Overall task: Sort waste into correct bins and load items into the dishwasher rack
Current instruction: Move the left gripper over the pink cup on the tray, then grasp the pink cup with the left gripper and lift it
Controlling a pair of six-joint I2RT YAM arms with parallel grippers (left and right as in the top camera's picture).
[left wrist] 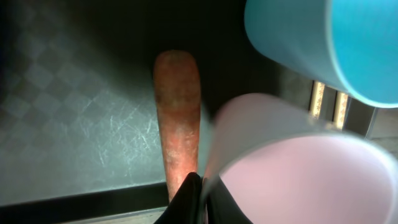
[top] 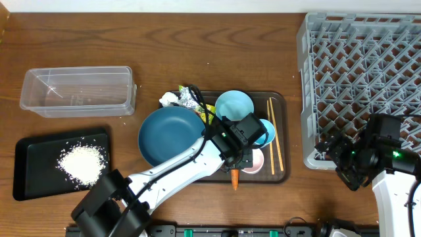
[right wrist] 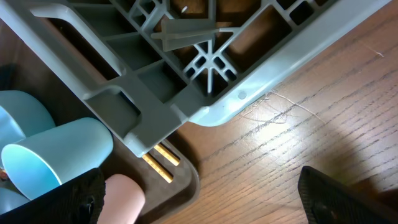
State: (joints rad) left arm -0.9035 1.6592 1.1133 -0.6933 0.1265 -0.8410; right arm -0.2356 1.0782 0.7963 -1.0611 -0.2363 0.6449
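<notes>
Left pincer [left wrist: 191,200] closed at small orange carrot [left wrist: 177,118] on brown tray's front rim [left wrist: 81,198], hold unclear. Right pincer [right wrist: 202,205] wide open, empty, beside grey plastic rack's corner [right wrist: 205,115].

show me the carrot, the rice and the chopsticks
carrot [left wrist: 177,112]: left wrist view, middle of its body
rice [top: 82,160]: overhead view, centre of the pile
chopsticks [top: 276,138]: overhead view, midway along the pair

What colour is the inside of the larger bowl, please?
Dark blue; the bowl shows best overhead.
</notes>
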